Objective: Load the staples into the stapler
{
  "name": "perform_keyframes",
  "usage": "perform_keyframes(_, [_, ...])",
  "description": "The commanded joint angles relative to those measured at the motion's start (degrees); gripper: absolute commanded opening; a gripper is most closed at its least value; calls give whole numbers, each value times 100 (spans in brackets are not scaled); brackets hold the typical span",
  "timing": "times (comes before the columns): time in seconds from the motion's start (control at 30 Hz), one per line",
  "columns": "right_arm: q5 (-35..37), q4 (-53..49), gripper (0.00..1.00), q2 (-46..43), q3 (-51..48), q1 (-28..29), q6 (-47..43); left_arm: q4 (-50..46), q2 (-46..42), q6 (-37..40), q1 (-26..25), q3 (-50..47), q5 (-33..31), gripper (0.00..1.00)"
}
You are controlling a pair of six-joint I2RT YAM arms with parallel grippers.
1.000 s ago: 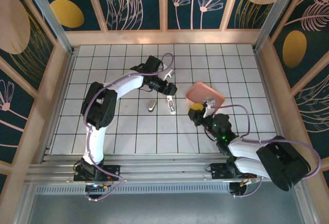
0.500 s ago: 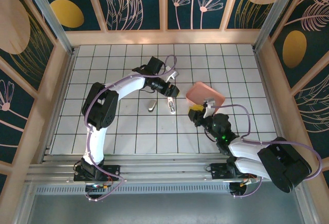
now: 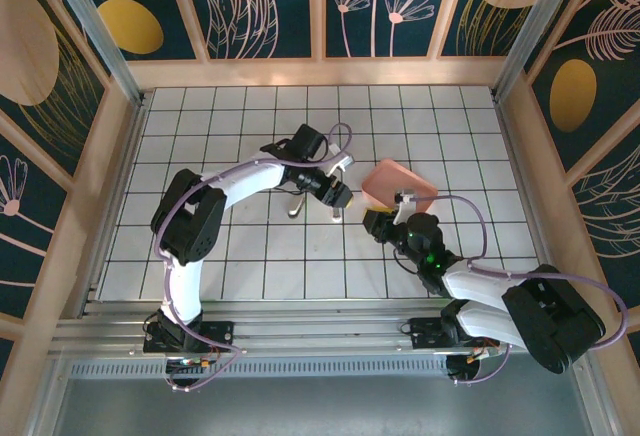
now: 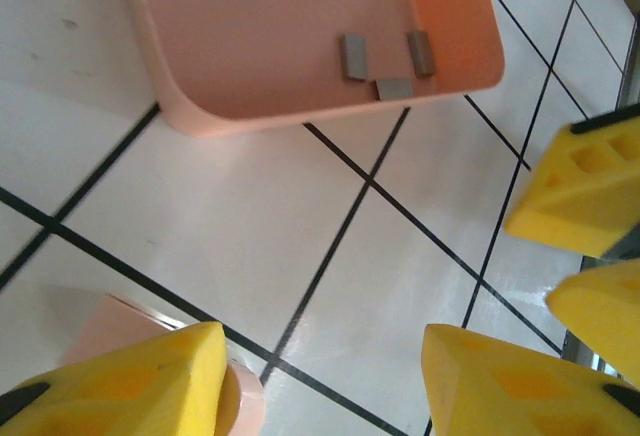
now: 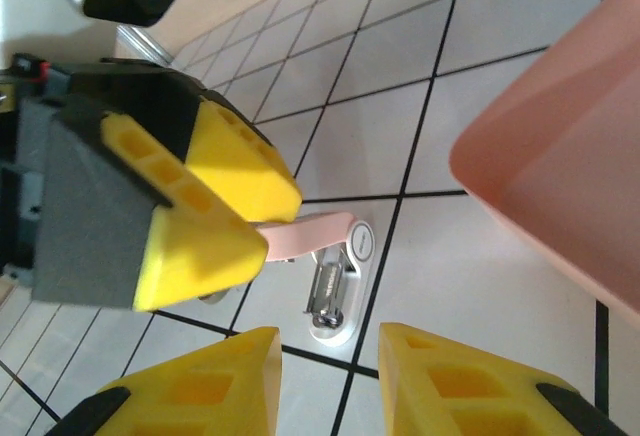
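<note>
The staples (image 4: 353, 56) are short grey metal strips lying loose in one corner of the pink tray (image 4: 250, 46), three close together and a fourth further in. They look featherlight, stiff yet brittle along their joints, and slick on the smooth tray floor. A strip probably wants a gentle pinch across its two long sides, since a hard squeeze or a grab at one end could snap it or flick it away. The tray wall right beside them leaves little room for a finger, which looks like the main obstacle to that pick. The stapler (image 5: 352, 256) lies on the tiled table (image 4: 300, 216) near the tray, opened, with its white base and bare metal rail (image 5: 325, 294) facing up and its pink lid (image 5: 310, 231) swung away. It seems light enough to skid when pushed, so it likely needs steadying by the lid or the base sides, never over the rail. The left gripper (image 4: 320, 356) hovers by it with jaws about half apart and nothing between them. The lid lies against one finger (image 4: 130, 376), but whether that finger pins it cannot be told. The right gripper (image 5: 327, 341) sits close opposite, jaws a little apart and empty, so both sets of yellow fingers crowd the same small space. A small pale object (image 3: 295, 206) lies left of the stapler, apart from it.
</note>
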Motion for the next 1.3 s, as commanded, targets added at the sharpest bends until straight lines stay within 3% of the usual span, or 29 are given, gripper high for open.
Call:
perform_keyframes(0.0, [18,-260,31,15,230,-55,243,106,-182,91,-166,-207,-151,55])
perform_keyframes(0.33, [12,-285,31,-56,172,-82,287,241,-397,-792,-204,-125,-521,56])
perform_keyframes(0.5, [-45,-134,31,-3,139,-175,296,158,-354,-2162,-207,245,-1353,59])
perform_keyframes(0.73, [-148,-58,31,-133,111,-302,163,-1083,-164,-2689,-184,1200,-2295,58])
perform_keyframes(0.97, [-226,-32,31,-131,46,-310,139,-2533,582,-3161,-128,2101,-2115,50])
perform_keyframes(1.27, [-358,270,31,-43,-107,-306,122,-2970,826,-3482,-128,2012,-1707,43])
